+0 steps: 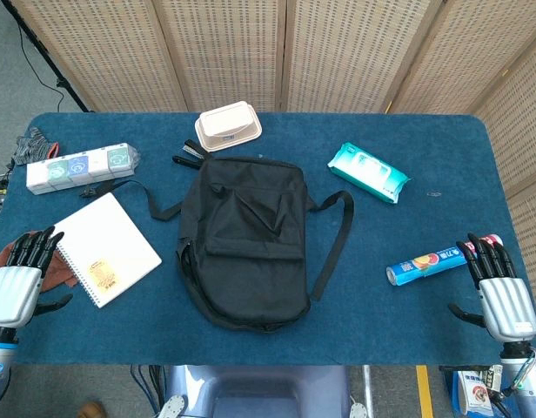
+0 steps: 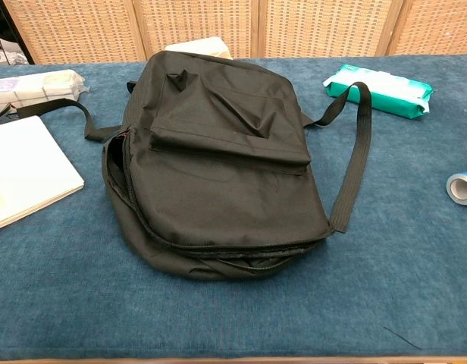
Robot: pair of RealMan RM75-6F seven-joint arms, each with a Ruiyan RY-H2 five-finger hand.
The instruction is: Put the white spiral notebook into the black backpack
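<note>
The white spiral notebook [image 1: 109,246] lies flat on the blue table, left of the black backpack [image 1: 247,240]; its spiral edge faces the near left and a small yellow label sits near its front corner. The chest view shows the notebook [image 2: 25,171] at the left edge and the backpack [image 2: 218,163] lying flat, its main zipper gaping along the near and left side. My left hand [image 1: 20,277] hovers at the table's near left corner, fingers apart, holding nothing, just left of the notebook. At the near right corner my right hand [image 1: 497,292] is open and empty too.
A beige lidded food box [image 1: 227,125] sits behind the backpack. A teal wipes pack [image 1: 367,171] lies at the back right, a blue roll [image 1: 433,261] near my right hand. A multipack of white boxes [image 1: 77,167] lies at the back left. A backpack strap [image 1: 336,245] trails to the right.
</note>
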